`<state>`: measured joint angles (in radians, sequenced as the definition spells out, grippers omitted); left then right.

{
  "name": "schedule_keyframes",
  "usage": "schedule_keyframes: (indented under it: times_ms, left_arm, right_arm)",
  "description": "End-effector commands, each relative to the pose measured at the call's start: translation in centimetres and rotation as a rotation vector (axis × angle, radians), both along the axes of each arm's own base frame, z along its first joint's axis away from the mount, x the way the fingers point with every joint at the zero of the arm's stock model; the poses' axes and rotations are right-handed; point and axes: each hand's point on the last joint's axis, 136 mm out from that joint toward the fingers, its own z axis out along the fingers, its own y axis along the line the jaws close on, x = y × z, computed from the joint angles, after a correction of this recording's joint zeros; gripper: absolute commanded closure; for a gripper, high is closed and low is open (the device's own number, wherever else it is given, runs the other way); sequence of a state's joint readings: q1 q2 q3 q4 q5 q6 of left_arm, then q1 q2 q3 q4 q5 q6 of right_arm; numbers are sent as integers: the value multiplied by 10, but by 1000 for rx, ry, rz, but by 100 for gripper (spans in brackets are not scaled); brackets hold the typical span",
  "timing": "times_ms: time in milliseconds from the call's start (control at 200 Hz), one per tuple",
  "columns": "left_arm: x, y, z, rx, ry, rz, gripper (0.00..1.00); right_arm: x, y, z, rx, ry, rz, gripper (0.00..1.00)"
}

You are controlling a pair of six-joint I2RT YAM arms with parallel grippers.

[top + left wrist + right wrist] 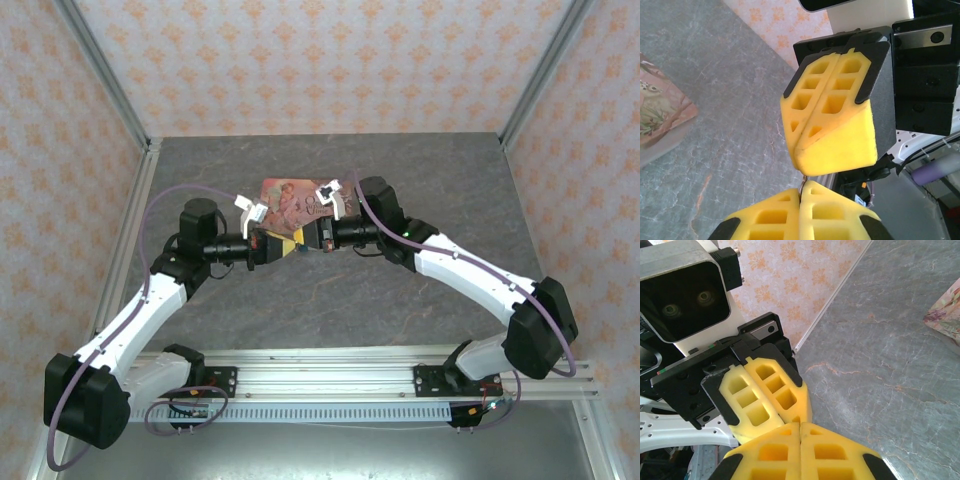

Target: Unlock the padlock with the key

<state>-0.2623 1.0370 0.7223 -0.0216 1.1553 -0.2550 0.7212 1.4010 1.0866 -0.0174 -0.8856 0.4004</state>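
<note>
My two grippers meet tip to tip above the grey table, just in front of the pink tin. My left gripper (279, 247) (801, 188) is shut on the key (803, 185), of which a thin silvery sliver pokes out between its yellow pads. The sliver reaches the tips of my right gripper (301, 243) (799, 150) (800, 424), whose yellow pads are pressed together with nothing visible between them. In the right wrist view the left gripper (792, 416) shows shut, just above my own pads. The teal-blue padlock is hidden but for a small bit just below the grippers in the top view.
The pink picture-printed tin (296, 203) (659, 114) (947, 311) lies on the grey table (330, 300) just behind the grippers. Patterned walls with aluminium posts (105, 75) close in the back and sides. A metal rail (330, 380) runs along the near edge.
</note>
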Motion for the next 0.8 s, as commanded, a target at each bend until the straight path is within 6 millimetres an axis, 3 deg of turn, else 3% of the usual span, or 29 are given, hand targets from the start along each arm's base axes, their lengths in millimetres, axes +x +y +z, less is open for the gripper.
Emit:
schedule_keyframes:
  times_ms: [0,215,350,510,591,711,796]
  left_arm:
    - [-7,-3,6,-8,-23,-32,100]
    - [-8,-1,13,1,-45,-17,100]
    - [-5,6,8,35,-31,52,100]
    - [-3,16,-10,78,22,137,100]
    - [-4,25,-22,117,42,194,100]
    - [-6,42,-39,185,66,298,100]
    - [-8,57,-52,224,97,392,100]
  right_arm:
    - [2,3,20,57,-55,-6,100]
    - [6,0,15,46,-43,-50,100]
    - [18,-11,6,-7,-44,-156,67]
    - [32,-28,-12,-102,-20,-289,53]
    - [40,-38,-27,-155,-1,-366,50]
    - [52,-59,-66,-292,33,-511,48]
    - [51,-64,-91,-410,6,-561,45]
